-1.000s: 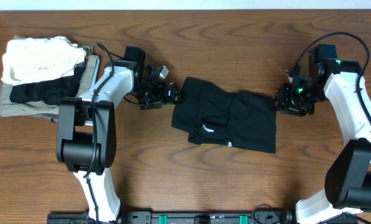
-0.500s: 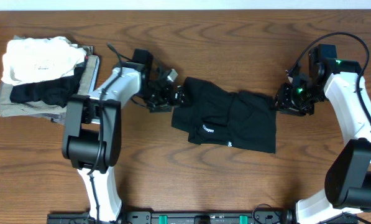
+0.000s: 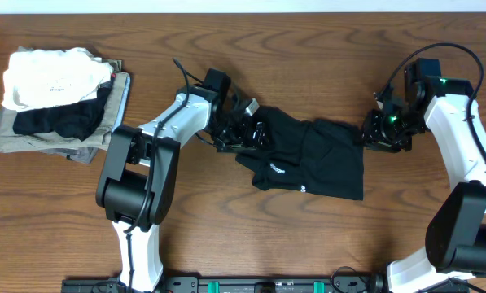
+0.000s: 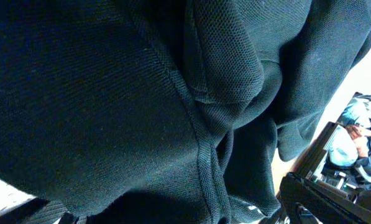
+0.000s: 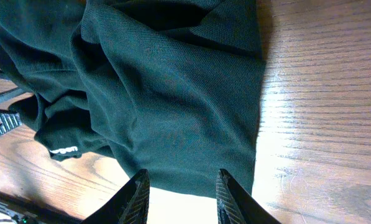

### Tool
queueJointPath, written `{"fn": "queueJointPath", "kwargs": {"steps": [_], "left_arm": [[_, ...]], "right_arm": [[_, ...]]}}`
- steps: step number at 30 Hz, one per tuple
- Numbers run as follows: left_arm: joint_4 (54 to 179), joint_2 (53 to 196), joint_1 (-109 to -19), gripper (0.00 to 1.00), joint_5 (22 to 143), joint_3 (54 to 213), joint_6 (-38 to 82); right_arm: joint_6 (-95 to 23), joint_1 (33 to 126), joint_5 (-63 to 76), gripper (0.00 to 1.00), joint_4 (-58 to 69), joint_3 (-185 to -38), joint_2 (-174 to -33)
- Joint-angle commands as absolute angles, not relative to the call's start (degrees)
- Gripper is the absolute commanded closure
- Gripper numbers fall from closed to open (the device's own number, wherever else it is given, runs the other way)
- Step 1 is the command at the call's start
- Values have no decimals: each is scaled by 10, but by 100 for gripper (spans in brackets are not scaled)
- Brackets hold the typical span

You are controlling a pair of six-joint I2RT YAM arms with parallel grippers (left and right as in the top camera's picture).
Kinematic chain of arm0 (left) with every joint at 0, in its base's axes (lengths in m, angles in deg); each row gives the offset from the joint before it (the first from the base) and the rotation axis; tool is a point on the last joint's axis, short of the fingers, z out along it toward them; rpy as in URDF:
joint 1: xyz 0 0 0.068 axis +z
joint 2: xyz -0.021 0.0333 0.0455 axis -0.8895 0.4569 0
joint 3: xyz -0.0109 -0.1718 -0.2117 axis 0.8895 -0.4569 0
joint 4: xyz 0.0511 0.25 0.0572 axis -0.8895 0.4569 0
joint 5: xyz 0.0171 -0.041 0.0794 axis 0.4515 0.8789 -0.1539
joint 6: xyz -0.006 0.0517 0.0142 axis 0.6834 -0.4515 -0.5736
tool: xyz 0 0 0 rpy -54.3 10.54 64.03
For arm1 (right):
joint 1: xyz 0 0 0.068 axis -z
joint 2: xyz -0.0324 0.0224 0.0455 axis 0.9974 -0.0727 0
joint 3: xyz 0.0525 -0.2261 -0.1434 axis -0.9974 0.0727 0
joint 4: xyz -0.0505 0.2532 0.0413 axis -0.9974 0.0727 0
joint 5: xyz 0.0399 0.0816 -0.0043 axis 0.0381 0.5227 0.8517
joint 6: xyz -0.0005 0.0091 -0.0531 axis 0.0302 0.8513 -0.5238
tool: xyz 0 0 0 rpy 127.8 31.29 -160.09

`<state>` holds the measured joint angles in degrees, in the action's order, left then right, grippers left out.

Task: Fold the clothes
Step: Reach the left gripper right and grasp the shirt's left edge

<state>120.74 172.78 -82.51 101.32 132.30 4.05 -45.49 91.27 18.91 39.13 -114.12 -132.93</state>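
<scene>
Black T-shirt (image 3: 308, 155) lies rumpled, well right of the folded stack (image 3: 55, 98). Left gripper (image 3: 247, 130) sits wide open and empty on its stack-side edge. Right gripper (image 5: 184, 175), half-open, hovers above the right edge unclamped. The danger: a shove could bunch the cloth instead of folding it.

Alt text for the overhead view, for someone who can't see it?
A crumpled black T-shirt lies on the wooden table, the left gripper at its left edge and the right gripper at its right. Folded garments are stacked far left.
</scene>
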Motion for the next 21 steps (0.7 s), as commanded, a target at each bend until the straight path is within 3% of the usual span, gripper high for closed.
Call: {"fn": "queueJointPath", "kwargs": {"steps": [1, 8, 13, 21], "left_arm": [[1206, 1746, -835, 2, 1014, 1320, 50], [1196, 1746, -849, 1, 1001, 1320, 69], [1201, 1746, -843, 1, 869, 1320, 129], [1200, 1746, -786, 2, 868, 1320, 159]], "right_arm": [[-463, 914, 187, 67, 392, -1147, -1326], [-463, 914, 187, 68, 394, -1147, -1326], [-463, 914, 187, 68, 400, -1146, -1326], [-472, 914, 185, 69, 404, -1141, -1326]]}}
